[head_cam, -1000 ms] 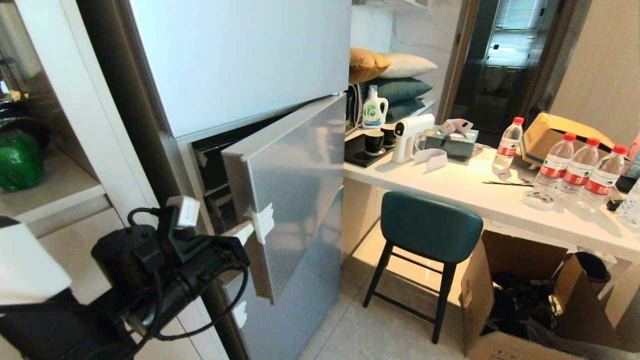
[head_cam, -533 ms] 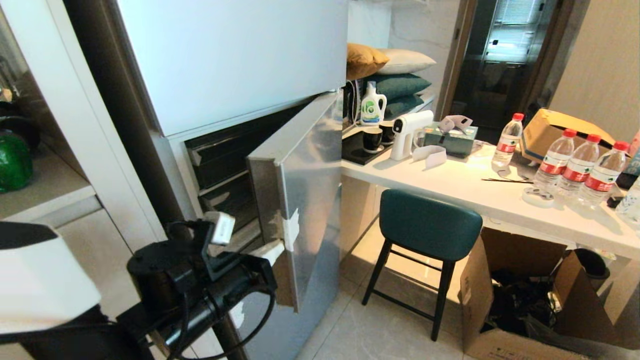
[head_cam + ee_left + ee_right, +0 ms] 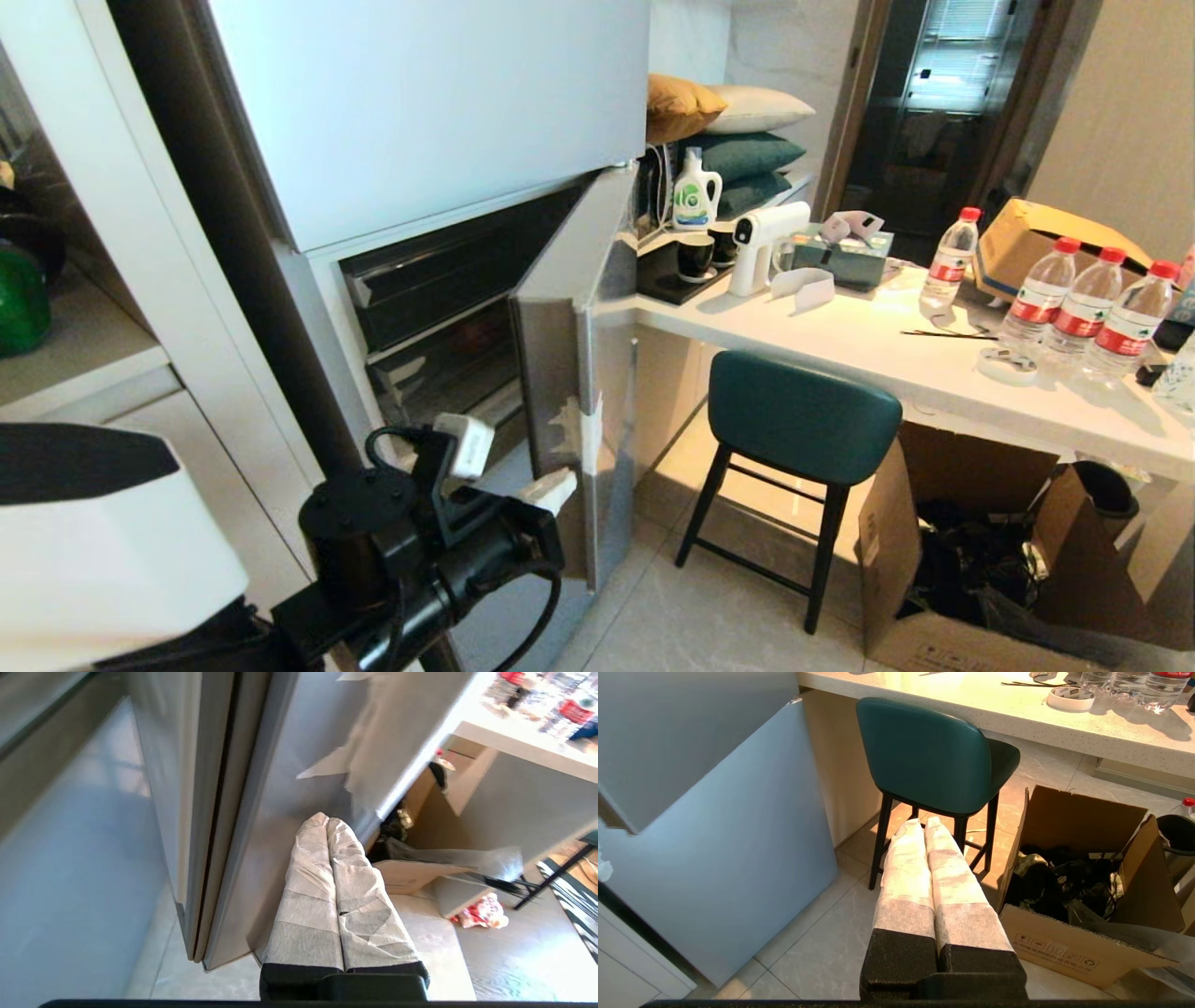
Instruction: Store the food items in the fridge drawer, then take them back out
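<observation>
The fridge's grey middle door [image 3: 597, 373] stands swung out, nearly edge-on to me. Behind it, dark see-through fridge drawer fronts [image 3: 448, 369] show in the open compartment. My left gripper [image 3: 551, 487] is shut and empty, its white-wrapped fingertips [image 3: 322, 826] resting against the door's free side edge. A glossy dark-green food item [image 3: 19, 301] sits on a cabinet shelf at the far left. My right gripper [image 3: 923, 823] is shut and empty, high over the floor in front of the stool; the head view does not show it.
A teal stool [image 3: 798, 420] stands just right of the door under a white counter [image 3: 868, 355] with water bottles [image 3: 1074, 308], a spray gun [image 3: 761, 247] and cups. An open cardboard box [image 3: 971, 560] sits on the floor at the right.
The middle door has swung further open to the right, baring more of the drawers. My left gripper has moved right and nearer along with it, still shut.
</observation>
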Motion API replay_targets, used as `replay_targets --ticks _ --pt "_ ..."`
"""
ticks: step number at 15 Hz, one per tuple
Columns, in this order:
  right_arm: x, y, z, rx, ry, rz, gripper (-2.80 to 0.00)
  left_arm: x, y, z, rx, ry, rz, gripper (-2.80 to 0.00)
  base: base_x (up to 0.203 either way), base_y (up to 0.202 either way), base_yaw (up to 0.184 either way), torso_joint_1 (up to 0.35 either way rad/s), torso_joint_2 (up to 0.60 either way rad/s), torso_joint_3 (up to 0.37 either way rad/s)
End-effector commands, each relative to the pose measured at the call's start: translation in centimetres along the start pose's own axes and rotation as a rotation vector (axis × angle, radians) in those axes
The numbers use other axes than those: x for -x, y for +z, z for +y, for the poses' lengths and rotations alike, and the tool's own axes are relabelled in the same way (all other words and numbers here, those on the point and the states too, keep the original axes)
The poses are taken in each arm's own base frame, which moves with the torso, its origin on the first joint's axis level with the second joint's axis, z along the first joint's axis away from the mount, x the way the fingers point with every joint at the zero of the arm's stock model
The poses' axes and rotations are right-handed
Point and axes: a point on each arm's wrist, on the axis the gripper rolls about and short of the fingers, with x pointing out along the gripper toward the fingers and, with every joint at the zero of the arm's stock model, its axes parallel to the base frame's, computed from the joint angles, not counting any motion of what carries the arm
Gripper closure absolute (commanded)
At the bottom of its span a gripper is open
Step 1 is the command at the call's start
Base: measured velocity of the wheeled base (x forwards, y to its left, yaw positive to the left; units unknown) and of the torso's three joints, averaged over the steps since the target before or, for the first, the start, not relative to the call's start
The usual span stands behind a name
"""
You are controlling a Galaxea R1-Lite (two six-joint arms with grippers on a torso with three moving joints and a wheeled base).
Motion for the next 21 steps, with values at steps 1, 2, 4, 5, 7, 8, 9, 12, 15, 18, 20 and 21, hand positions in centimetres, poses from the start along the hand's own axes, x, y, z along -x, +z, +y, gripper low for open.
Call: replay_targets --ticks 1,2,4,5,7,8,9,12,15,18,20,21 --pt "0.0 0.0 0.0 0.0 0.0 0.002 0.0 -0.3 -0.1 -1.4 -0.001 -0.044 -0.011 0.0 0.0 0.0 0.0 0.0 0.0 0.0" --pt "0.0 0.0 0.0 0.0 0.0 0.001 0.0 -0.5 -0.2 -2.1 -0.003 -0.069 -0.011 0.0 0.0 0.0 0.0 0.0 0.0 0.0" --pt "0.0 0.0 0.0 0.0 0.0 0.0 0.0 -0.9 -0.5 -3.5 -0.005 -0.113 -0.014 0.0 0.0 0.0 0.0 0.0 0.0 0.0" --pt "0.0 0.0 0.0 0.0 0.0 0.0 0.0 -1.0 -0.5 -4.3 -0.005 -0.138 -0.019 0.0 0.0 0.0 0.0 0.0 0.0 0.0" --pt "0.0 0.0 0.0 0.001 0.0 0.0 0.0 -1.5 -0.5 -6.0 -0.008 -0.183 -0.035 0.0 0.0 0.0 0.0 0.0 0.0 0.0" --pt "0.0 0.0 0.0 0.001 0.0 -0.001 0.0 -2.0 -0.6 -7.0 -0.006 -0.192 -0.049 0.0 0.0 0.0 0.0 0.0 0.0 0.0" --pt "0.0 0.0 0.0 0.001 0.0 0.002 0.0 -2.2 -0.8 -8.3 -0.005 -0.207 -0.062 0.0 0.0 0.0 0.0 0.0 0.0 0.0" --pt "0.0 0.0 0.0 0.001 0.0 0.0 0.0 -2.5 -2.7 -11.4 -0.042 -0.263 -0.038 0.0 0.0 0.0 0.0 0.0 0.0 0.0" --pt "0.0 0.0 0.0 0.001 0.0 0.0 0.0 -2.7 -2.8 -11.3 -0.046 -0.229 -0.044 0.0 0.0 0.0 0.0 0.0 0.0 0.0" --pt "0.0 0.0 0.0 0.003 0.002 0.001 0.0 -3.4 -1.7 -9.0 -0.041 -0.123 -0.08 0.0 0.0 0.0 0.0 0.0 0.0 0.0" --pt "0.0 0.0 0.0 0.003 0.002 0.002 0.0 -3.6 -0.1 -6.6 -0.045 -0.03 -0.129 0.0 0.0 0.0 0.0 0.0 0.0 0.0" --pt "0.0 0.0 0.0 0.003 0.002 0.0 0.0 -3.7 0.8 -5.0 -0.06 0.023 -0.152 0.0 0.0 0.0 0.0 0.0 0.0 0.0"
